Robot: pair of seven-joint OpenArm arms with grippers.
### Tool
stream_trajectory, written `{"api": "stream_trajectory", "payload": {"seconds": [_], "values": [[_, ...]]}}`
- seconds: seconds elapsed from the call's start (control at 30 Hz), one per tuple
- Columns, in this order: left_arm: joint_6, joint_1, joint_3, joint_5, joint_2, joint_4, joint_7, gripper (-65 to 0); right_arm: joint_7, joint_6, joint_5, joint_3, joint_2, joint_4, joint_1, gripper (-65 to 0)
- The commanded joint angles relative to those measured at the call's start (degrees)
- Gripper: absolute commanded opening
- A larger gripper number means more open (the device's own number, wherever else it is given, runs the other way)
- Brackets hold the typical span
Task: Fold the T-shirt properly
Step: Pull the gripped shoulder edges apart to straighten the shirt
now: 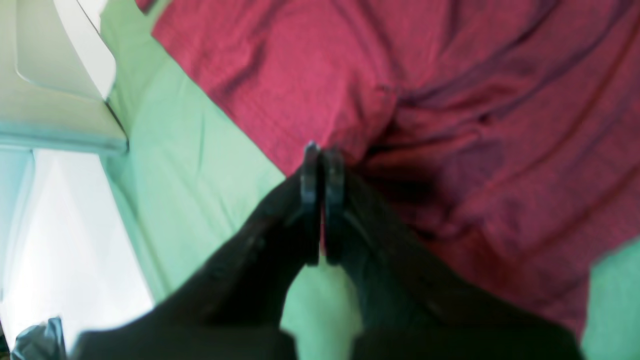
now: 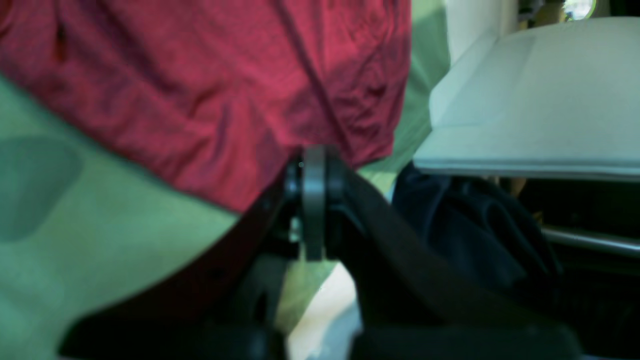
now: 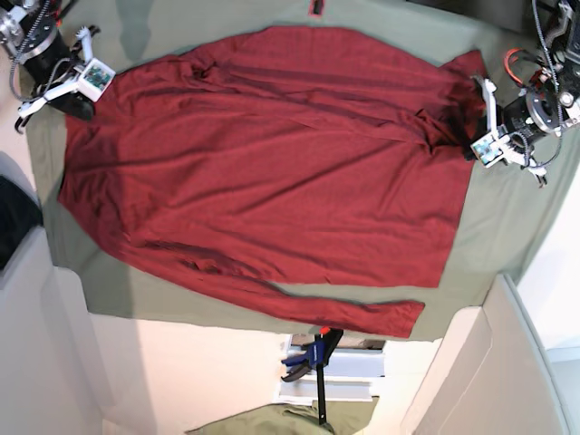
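Your T-shirt point(image 3: 272, 172) lies spread across the olive sheet point(image 3: 507, 227) on the tabletop: thin, soft knit, likely light and limp, so pinch hems or shoulder seams. The left gripper point(image 1: 322, 150), jaws closed, is at its 3 o'clock edge; the right gripper point(image 2: 314, 152), jaws closed, is at the 10 o'clock corner. One sleeve trails toward 6 o'clock near the sheet's edge, just above a clamp point(image 3: 317, 358).

1. The shirt point(image 3: 272, 163) lies spread on the sheet point(image 3: 494, 231).
2. Left gripper point(image 3: 473, 145) at the shirt's three o'clock edge.
3. Right gripper point(image 3: 80, 107) at ten o'clock, seemingly touching cloth.
4. A clamp point(image 3: 319, 362) sits at six o'clock, off the sheet.
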Motion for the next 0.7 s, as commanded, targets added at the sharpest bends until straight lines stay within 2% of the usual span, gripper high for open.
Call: {"api": "stream_trajectory", "payload": {"seconds": [0.0, 0.13, 0.27, 0.3, 0.4, 0.43, 0.47, 0.6, 0.67], "values": [[0.2, -1.5, 0.7, -0.3, -1.1, 0.1, -1.7, -65.0, 0.7, 1.3, -0.5, 0.6, 1.0, 0.2, 0.9, -65.0], [0.2, -4.4, 4.5, 0.9, -0.9, -2.4, -2.0, -65.0, 1.6, 1.3, 0.1, 0.2, 0.9, -0.8, 0.9, -65.0], [0.2, -6.9, 4.7, 0.9, -0.6, -6.0, -3.6, -65.0, 1.5, 1.3, 0.1, -0.1, 0.2, -1.4, 0.9, -65.0], [0.2, -7.3, 4.7, 0.9, -0.6, -6.8, -4.1, -60.8, 1.4, 1.2, 0.1, -0.1, -0.1, -1.4, 0.9, -65.0], [0.3, -7.5, 4.7, 0.9, -0.7, -8.4, -4.3, -36.0, 1.4, 1.2, 0.5, -0.1, -1.6, -1.4, 0.9, -65.0], [0.3, -7.5, 4.7, 0.9, -0.7, -8.9, -4.3, -30.7, 1.3, 1.2, 0.5, -0.1, -2.3, -1.4, 0.9, -65.0], [0.2, -7.5, 4.7, 0.6, -0.6, -9.5, -4.3, -28.7, 1.3, 1.2, 0.5, -0.1, -3.0, -1.4, 0.9, -65.0], [0.7, -7.5, 4.7, 0.0, -0.7, -9.9, -3.4, -28.7, 1.3, 1.2, 0.5, -0.1, -5.5, -1.4, 0.9, -65.0], [2.2, -7.5, 4.7, -0.6, -0.7, -9.1, 1.6, -28.8, 1.3, 1.2, 0.5, -0.1, -5.8, -1.4, 0.8, -65.0]]}}
